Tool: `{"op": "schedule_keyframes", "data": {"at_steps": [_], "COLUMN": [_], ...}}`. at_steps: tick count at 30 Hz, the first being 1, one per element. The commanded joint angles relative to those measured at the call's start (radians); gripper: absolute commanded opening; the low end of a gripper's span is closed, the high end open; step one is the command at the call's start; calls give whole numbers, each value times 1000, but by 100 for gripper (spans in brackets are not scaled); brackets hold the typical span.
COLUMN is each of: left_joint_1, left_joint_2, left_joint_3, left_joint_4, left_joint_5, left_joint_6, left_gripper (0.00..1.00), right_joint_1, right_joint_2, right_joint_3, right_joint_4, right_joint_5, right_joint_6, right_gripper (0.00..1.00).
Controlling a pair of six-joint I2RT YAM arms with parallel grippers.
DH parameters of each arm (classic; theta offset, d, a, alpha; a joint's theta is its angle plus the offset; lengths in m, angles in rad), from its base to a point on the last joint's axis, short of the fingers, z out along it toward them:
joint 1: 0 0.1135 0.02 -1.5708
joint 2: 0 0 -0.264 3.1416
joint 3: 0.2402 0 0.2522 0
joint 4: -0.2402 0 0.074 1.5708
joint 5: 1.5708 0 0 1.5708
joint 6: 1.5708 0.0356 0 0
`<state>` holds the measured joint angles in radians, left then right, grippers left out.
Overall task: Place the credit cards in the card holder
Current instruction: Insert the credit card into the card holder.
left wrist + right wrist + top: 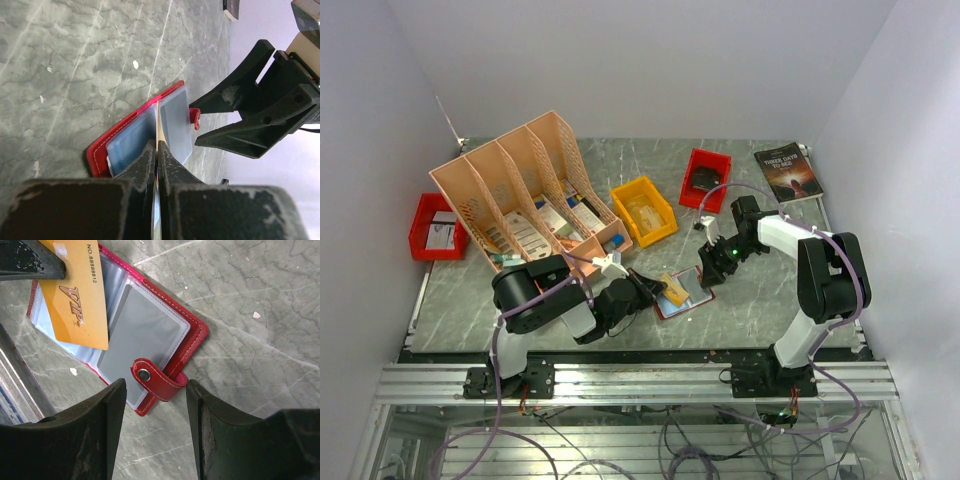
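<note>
Near the front edge of the marble table (760,300), between the two arms, the red card holder (197,335) lies open. Bare tabletop spreads on its far and right sides, and the yellow bin (643,210) and pink file rack (520,190) stand well behind. The left gripper (157,150) is clamped on an orange-yellow credit card (75,305), held over the clear pockets. The right gripper (156,385) stands partly open, its fingers straddling the holder's snap tab (167,387).
</note>
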<state>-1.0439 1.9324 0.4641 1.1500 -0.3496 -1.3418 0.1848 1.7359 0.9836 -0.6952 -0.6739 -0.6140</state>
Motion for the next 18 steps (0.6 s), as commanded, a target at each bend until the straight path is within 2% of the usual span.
{"op": "schedule_keyframes", "data": {"at_steps": [1, 18], "left_joint_1": [5, 5], "left_joint_2": [19, 68], "left_joint_3": [12, 35], "left_joint_4": [33, 87], "left_joint_5": [13, 77], "left_joint_6": [36, 1], "left_gripper": [7, 7], "right_joint_1": [10, 9], "right_joint_2": [37, 45], "right_joint_3": [-4, -4], "right_joint_4": [-21, -24], "right_joint_5": [16, 20], "right_joint_6": [-15, -18], "right_gripper": [51, 49]}}
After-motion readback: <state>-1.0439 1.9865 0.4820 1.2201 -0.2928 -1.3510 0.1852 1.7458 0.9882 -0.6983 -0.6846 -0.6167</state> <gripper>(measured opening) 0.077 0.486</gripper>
